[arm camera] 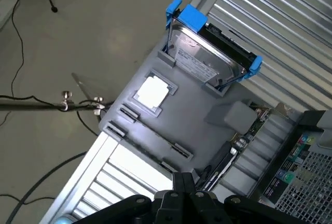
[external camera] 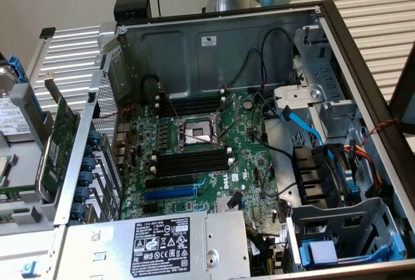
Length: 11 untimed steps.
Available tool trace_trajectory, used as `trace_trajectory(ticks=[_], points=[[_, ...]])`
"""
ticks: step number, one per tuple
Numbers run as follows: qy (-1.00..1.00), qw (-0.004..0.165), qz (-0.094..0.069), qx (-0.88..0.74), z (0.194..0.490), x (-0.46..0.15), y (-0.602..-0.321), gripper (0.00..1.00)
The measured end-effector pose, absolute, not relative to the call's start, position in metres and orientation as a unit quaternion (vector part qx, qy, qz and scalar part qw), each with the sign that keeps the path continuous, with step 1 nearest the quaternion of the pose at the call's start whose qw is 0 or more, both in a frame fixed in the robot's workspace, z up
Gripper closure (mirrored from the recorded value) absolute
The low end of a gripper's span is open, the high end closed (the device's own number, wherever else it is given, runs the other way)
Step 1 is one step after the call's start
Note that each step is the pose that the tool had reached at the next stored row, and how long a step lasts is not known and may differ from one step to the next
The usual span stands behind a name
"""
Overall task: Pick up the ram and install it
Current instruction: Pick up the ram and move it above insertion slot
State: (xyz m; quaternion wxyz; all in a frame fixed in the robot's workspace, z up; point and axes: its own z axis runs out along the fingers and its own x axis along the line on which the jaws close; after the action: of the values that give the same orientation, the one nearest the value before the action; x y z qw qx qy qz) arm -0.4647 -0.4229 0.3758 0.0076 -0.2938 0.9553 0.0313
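The claw [arm camera: 182, 199] hangs over the gray tray [arm camera: 197, 125] beside the computer case [external camera: 194, 53] (released or clenched, I cannot tell). The ram [arm camera: 218, 167] seems to be the thin stick standing edge-on in the gray holders on the tray, though that is unsure.

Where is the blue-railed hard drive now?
The hard drive sits on the gray tray at the exterior view's left edge, outside the computer case.

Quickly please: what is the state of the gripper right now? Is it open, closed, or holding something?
Gripper: open or closed cannot be told; it is above the grey tray.
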Motion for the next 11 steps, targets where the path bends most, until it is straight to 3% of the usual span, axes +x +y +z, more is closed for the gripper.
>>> trace_trajectory(ticks=[11], points=[[0.921, 0.004, 0.031, -0.388, 0.3756, -0.4650, -0.4229, 0.90]])
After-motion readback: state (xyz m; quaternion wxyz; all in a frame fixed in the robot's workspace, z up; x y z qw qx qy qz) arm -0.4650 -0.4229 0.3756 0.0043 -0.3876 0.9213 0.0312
